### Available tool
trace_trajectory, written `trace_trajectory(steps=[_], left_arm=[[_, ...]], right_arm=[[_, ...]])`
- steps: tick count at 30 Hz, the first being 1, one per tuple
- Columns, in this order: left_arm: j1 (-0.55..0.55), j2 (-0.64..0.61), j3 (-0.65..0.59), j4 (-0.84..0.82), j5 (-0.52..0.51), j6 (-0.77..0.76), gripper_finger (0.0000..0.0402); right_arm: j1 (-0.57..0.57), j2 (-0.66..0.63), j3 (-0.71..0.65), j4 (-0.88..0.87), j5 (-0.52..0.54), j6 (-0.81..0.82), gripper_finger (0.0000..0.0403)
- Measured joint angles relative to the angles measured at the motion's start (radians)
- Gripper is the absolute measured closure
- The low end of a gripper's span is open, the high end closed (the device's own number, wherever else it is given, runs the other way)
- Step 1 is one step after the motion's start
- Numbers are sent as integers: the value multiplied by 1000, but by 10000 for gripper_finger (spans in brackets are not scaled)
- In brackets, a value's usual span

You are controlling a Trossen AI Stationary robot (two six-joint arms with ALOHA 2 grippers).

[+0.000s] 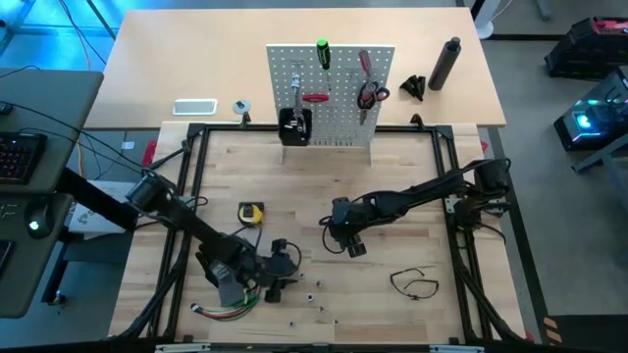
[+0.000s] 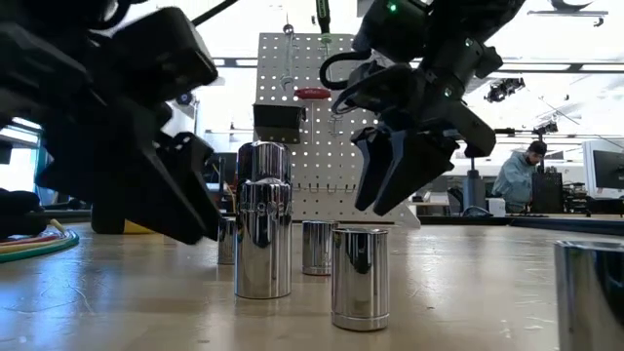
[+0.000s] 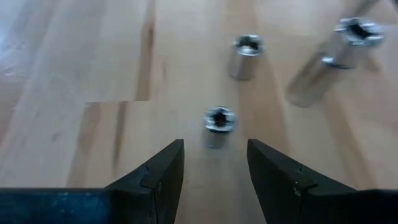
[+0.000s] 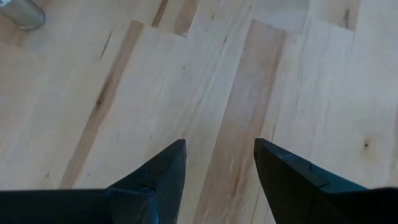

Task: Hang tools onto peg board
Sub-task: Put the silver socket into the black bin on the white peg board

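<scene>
The left tool (image 3: 214, 174) is hovering low over the near left of the tabletop (image 1: 392, 176), its fingers spread and empty, with a small metal socket (image 3: 219, 119) standing just ahead of them. The right tool (image 1: 345, 240) is hanging mid-table, also spread, gripping nothing. At the far edge the peg board (image 1: 339, 98) is standing upright, already carrying a green screwdriver (image 1: 322, 54) and red scissors (image 1: 369, 93).
</scene>
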Motion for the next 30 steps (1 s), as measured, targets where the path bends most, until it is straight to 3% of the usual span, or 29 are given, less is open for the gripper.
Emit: trace_trajectory(steps=[11,22,30], left_arm=[[25,58,0,100,-32,40,233],[24,58,0,132,-31,74,282],[24,58,0,147,-32,90,290]], right_arm=[[-3,0,0,14,0,-15,217],[-3,0,0,21,0,-15,217],[-3,0,0,21,0,-11,217]])
